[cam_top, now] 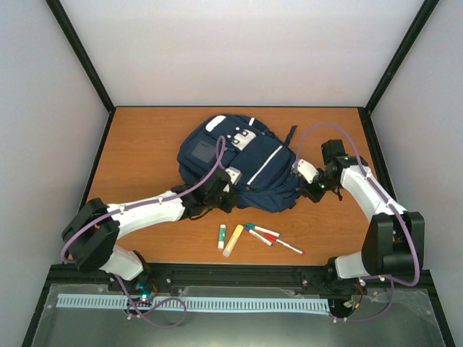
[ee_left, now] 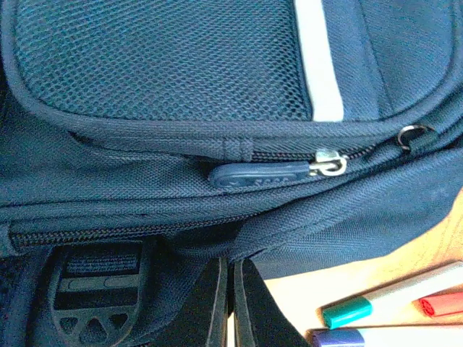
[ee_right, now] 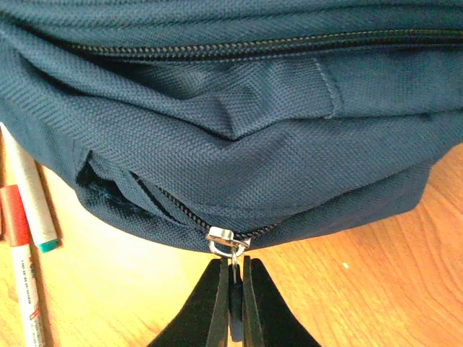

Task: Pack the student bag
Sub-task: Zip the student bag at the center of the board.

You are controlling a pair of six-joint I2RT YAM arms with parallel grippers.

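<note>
As the student bag [cam_top: 239, 163] lay flat on the table [cam_top: 145, 144], a little toward 12 o'clock from its middle, I judged it soft and floppy. It was woven cloth that sagged and creased in the right wrist view, and probably light, though I could not see inside. Tugging at loose cloth would only have bunched it, so I reckoned the firm points were the places to take: the zip pulls, the plastic buckle [ee_left: 98, 285] and the straps.

The right gripper [ee_right: 233, 296], at the bag's 4 o'clock corner, was clamped tight on a dark zip pull [ee_right: 234, 278] hanging from the slider [ee_right: 221, 235]. The left gripper [ee_left: 231, 303], at the bag's 7 o'clock edge, had its fingers pressed together with no gap and its tips against the lower hem. I could not tell whether it pinched any cloth. A navy rubber tab [ee_left: 264, 173] on another zip lay at its 12 o'clock.

The table looked like smooth wood-grain laminate, so I expected the bag to slide along with any zip pull unless its other side was anchored. Some markers [cam_top: 271, 237] lay near the bag's 6 o'clock. Pale walls [cam_top: 246, 50] with black frame posts closed in three sides, and the table seemed roomier at the bag's 9 o'clock than at its 3 o'clock.
</note>
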